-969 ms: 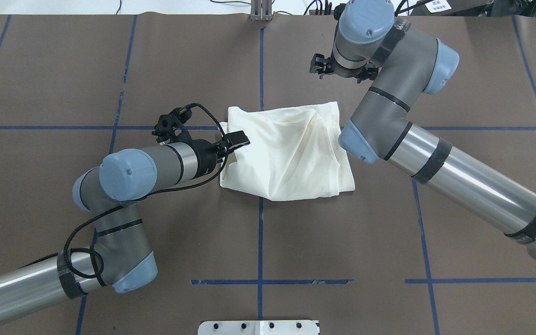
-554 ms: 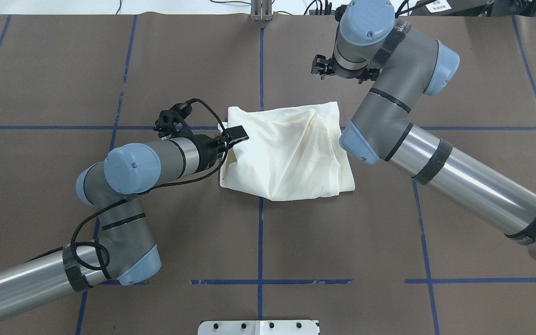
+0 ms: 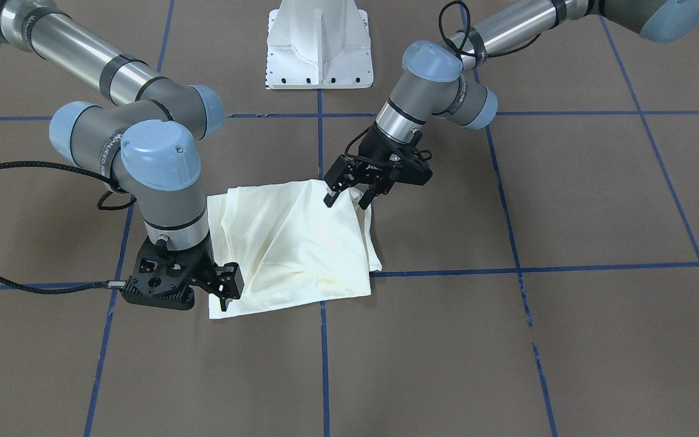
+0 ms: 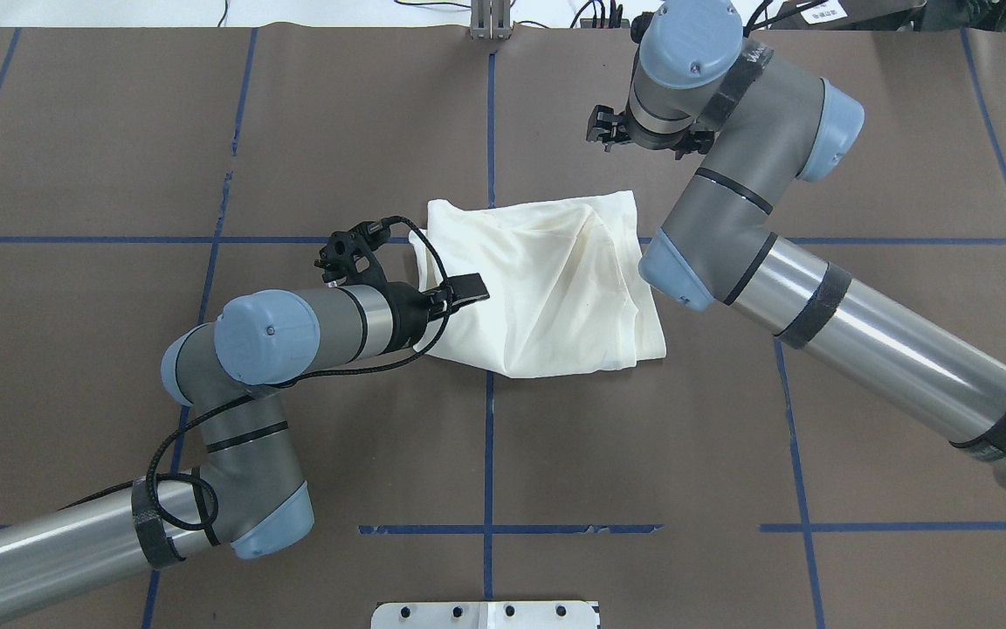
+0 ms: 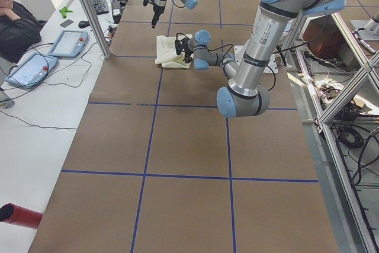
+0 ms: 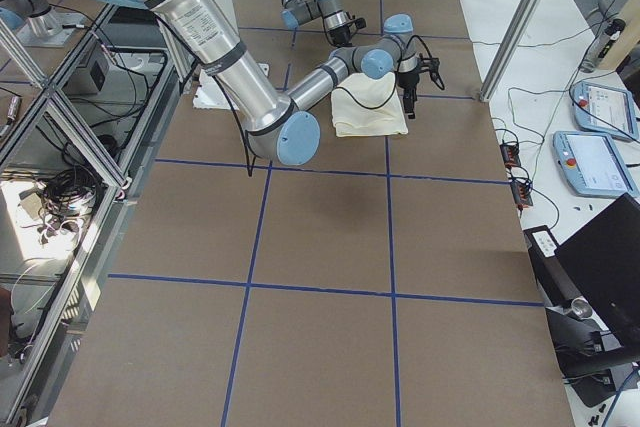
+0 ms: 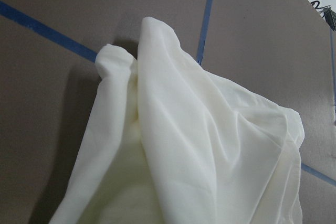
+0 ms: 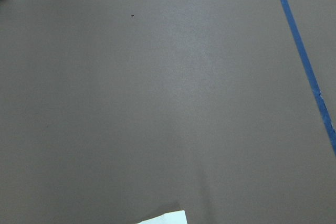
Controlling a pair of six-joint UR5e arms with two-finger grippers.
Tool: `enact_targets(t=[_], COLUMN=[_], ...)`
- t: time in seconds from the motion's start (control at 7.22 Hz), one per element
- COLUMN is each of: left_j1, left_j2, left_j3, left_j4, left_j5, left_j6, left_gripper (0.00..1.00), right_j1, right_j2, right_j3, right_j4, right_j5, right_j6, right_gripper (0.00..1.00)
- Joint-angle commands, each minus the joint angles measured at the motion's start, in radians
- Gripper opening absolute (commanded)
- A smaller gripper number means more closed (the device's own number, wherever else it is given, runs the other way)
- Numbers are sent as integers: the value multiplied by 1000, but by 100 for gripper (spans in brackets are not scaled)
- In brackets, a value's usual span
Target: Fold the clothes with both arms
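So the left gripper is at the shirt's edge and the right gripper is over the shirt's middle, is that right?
Not quite: the overhead view shows the right gripper over bare table, beyond the shirt. The left gripper is at the shirt's edge.

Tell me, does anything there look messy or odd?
Only the cream shirt: it lies rumpled and lopsided, with diagonal creases and a bunched edge by the left gripper. Nothing looks spilled or broken.

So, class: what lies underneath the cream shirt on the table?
Brown table covering shows all round the shirt, and blue tape lines run in beneath it. Anything else under the cloth, and its lower layers, are covered.
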Motion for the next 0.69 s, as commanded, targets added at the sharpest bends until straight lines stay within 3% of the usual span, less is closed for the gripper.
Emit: enact_targets(t=[0.0,0.42,0.55], left_j1=[24,27,32], left_j2=[11,78,79], left_j3=[-13,-72,-70], left_j4=[-11,-26,-26], left_j5=[-6,-78,-78], left_j6=[37,83,83], left_gripper=[80,50,23], right_j1=[-1,-4,-5], right_j2=[-1,-3,-3], right_j3=[3,3,3], right_j4=[0,0,0], right_j5=[-10,-25,-25], right_j6=[2,8,11], right_gripper=[100,100,100])
